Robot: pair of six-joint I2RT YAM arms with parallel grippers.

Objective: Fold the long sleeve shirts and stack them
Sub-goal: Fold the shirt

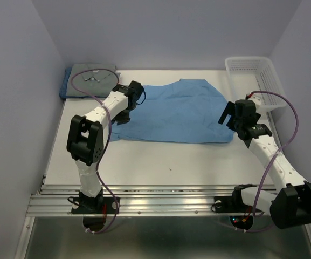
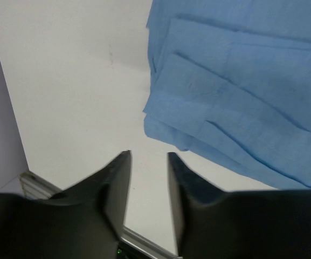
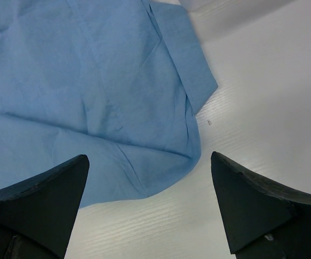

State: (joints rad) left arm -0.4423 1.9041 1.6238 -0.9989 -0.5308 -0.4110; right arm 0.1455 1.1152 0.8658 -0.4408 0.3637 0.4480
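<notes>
A light blue shirt (image 1: 179, 112) lies spread and partly folded across the middle of the table; it also shows in the left wrist view (image 2: 241, 91) and the right wrist view (image 3: 85, 81). A folded grey shirt (image 1: 93, 78) lies on a darker blue one (image 1: 66, 89) at the back left corner. My left gripper (image 1: 124, 120) hovers over the light blue shirt's left edge, its jaws a little apart and empty (image 2: 149, 162). My right gripper (image 1: 226, 117) is wide open and empty at the shirt's right front corner (image 3: 150, 162).
A white mesh basket (image 1: 255, 81) stands at the back right. The white table (image 1: 160, 162) has a metal rail along its near edge (image 1: 160, 205). Grey walls close the left, back and right sides.
</notes>
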